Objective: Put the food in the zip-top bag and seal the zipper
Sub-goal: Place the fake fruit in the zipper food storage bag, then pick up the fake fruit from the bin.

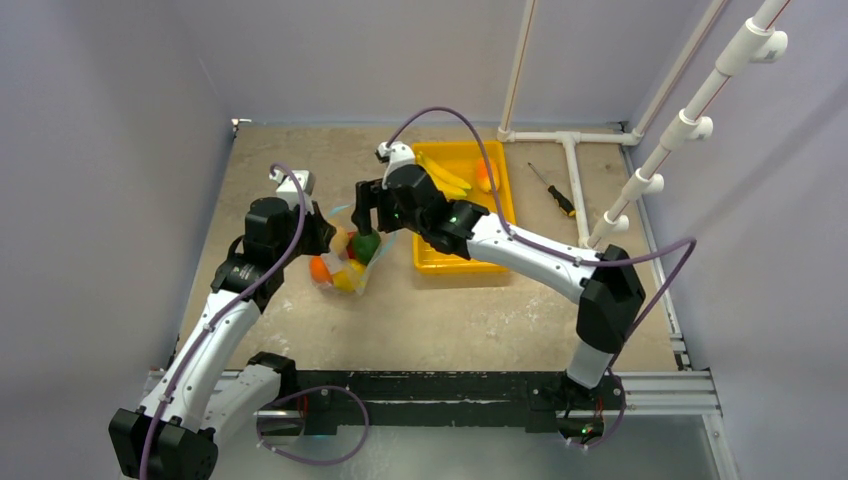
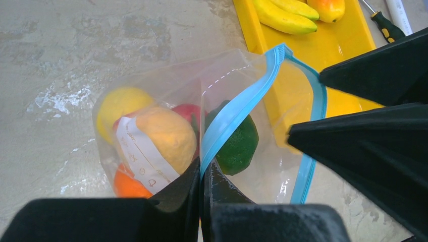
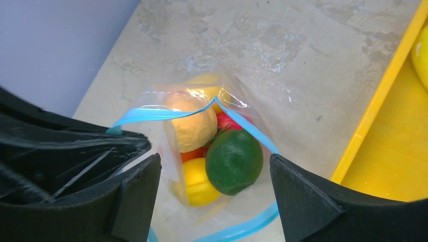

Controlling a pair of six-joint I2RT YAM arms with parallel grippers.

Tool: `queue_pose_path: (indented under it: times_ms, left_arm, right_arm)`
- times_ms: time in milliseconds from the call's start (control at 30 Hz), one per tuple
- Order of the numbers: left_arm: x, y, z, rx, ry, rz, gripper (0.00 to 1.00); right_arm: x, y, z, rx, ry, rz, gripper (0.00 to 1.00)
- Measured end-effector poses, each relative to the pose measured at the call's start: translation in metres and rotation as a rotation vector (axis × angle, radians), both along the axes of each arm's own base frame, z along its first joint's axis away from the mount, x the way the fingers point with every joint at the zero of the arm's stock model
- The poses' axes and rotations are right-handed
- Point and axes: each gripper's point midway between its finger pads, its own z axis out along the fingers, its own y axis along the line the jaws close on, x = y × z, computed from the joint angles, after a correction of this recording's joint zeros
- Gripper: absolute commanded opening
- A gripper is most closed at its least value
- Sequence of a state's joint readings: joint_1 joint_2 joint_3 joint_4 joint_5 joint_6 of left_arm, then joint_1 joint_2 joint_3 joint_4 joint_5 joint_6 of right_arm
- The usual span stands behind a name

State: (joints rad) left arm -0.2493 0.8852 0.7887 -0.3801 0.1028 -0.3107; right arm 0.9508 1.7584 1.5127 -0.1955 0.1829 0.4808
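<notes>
Stood in the filling step, not yet at the sealing. Counted inside the bag (image 2: 151, 83), on the counter (image 2: 60, 60) just beside the tray (image 2: 328, 50): an avocado (image 3: 233, 161), a lemon (image 2: 118, 103), a peach (image 2: 169, 133), an apple (image 2: 186, 111) and an orange (image 2: 128, 186), all packed close together. Saw in the tray the bananas (image 2: 282, 17) and a mango (image 2: 328, 7), so judged the filling as more than half done.

Found the left claw (image 2: 203, 169) pressed together on the zipper (image 2: 242, 101), at one lip of the mouth, and so holding the mouth up and open toward the tray. Found the right claw (image 3: 212, 164) wide apart directly over the mouth, with nothing gripped. Looked down between its fingers at the avocado, lying inside the bag and apart from both of them. Could not tell of any touch between those fingers and the plastic.

For the next move, as a judgement: needed to lift the right claw clear of the mouth without catching the zipper, to carry it over to the tray, and to take the bananas or the mango. Needed meanwhile a steady hold by the left claw, because of the floppy plastic and the risk of a collapsed mouth. Needed afterwards, with all fruit inside, a press along the whole zipper for the seal.
</notes>
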Motion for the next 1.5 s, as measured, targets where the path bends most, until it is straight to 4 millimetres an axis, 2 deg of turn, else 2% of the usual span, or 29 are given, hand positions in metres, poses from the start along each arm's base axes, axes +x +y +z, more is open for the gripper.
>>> queue_pose_path:
  times_ms: [267,333,433,600,900,1033,1267,1367,1500]
  left_arm:
    - [0.000,0.000,0.000,-0.001,0.000,-0.002,0.00]
    - [0.000,0.000,0.000,-0.001,0.000,-0.002,0.00]
    - [0.000,0.000,0.000,-0.002,0.000,-0.002,0.00]
    - [0.000,-0.001,0.000,-0.003,0.000,-0.005,0.00]
    - [-0.001,-0.002,0.001,-0.007,0.000,-0.012,0.00]
    - [-0.001,-0.003,0.001,-0.008,0.000,-0.014,0.00]
    - [-0.001,-0.003,0.001,-0.010,-0.001,-0.018,0.00]
    - [-0.001,-0.004,0.002,-0.011,-0.003,-0.020,0.00]
    - [-0.001,-0.006,0.002,-0.011,-0.004,-0.025,0.00]
  right_arm:
    - [-0.003,-0.031,0.076,0.092,-0.103,-0.087,0.81]
    - [0.001,-0.039,0.087,0.101,-0.125,-0.124,0.81]
    - [0.008,-0.049,0.089,0.082,-0.137,-0.179,0.81]
    - [0.023,-0.076,0.075,-0.001,-0.130,-0.275,0.81]
    - [0.077,-0.143,0.044,-0.141,-0.115,-0.482,0.81]
    - [0.101,-0.169,0.018,-0.220,-0.092,-0.564,0.81]
    - [0.133,-0.204,-0.045,-0.375,-0.018,-0.649,0.81]
    - [0.147,-0.217,-0.060,-0.417,0.001,-0.685,0.81]
    - [0.167,-0.231,-0.070,-0.452,0.005,-0.729,0.81]
